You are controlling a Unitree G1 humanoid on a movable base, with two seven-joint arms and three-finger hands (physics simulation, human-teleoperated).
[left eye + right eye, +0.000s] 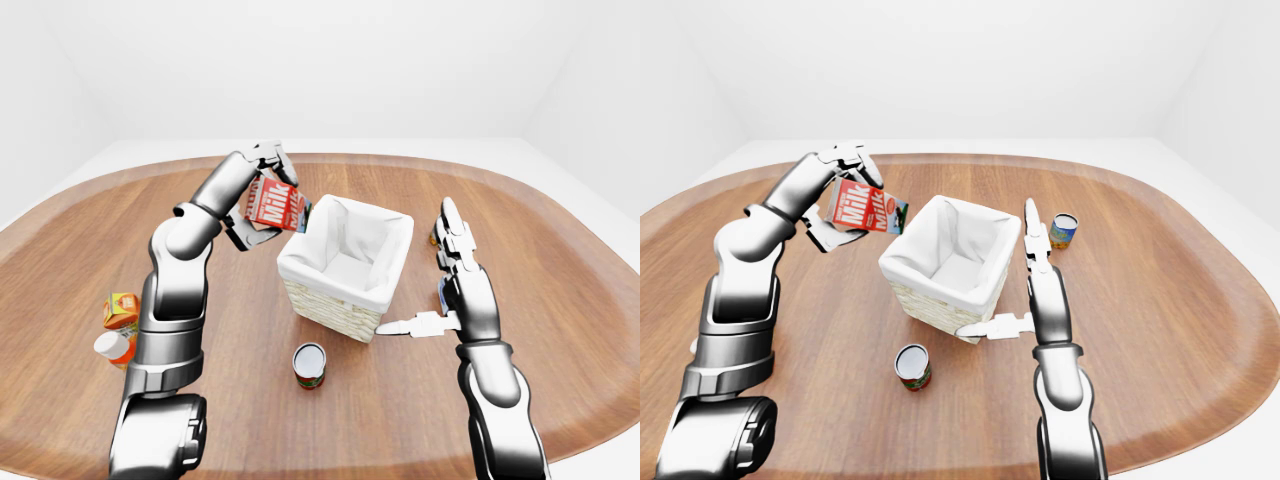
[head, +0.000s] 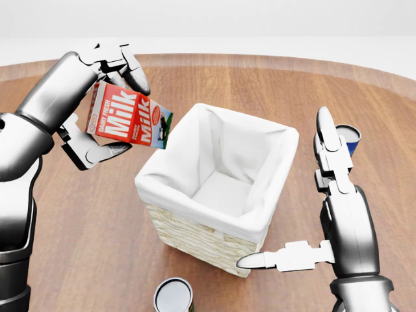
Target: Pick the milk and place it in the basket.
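Note:
The red and white milk carton (image 2: 127,123) hangs tilted in the air, just left of the basket's upper-left rim in the head view. My left hand (image 2: 109,109) is shut on it, with fingers over its top and the thumb under it. The basket (image 2: 195,237) is woven wicker with a white cloth lining and stands in the middle of the wooden table; nothing shows inside it. My right hand (image 2: 283,190) is open beside the basket's right side, fingers pointing up and the thumb (image 2: 273,260) reaching along the basket's lower corner.
A steel can (image 2: 173,296) stands below the basket in the head view. A blue can (image 2: 351,138) sits behind my right hand. An orange carton (image 1: 121,309) and a white bottle (image 1: 112,347) lie at the table's left, by my left arm.

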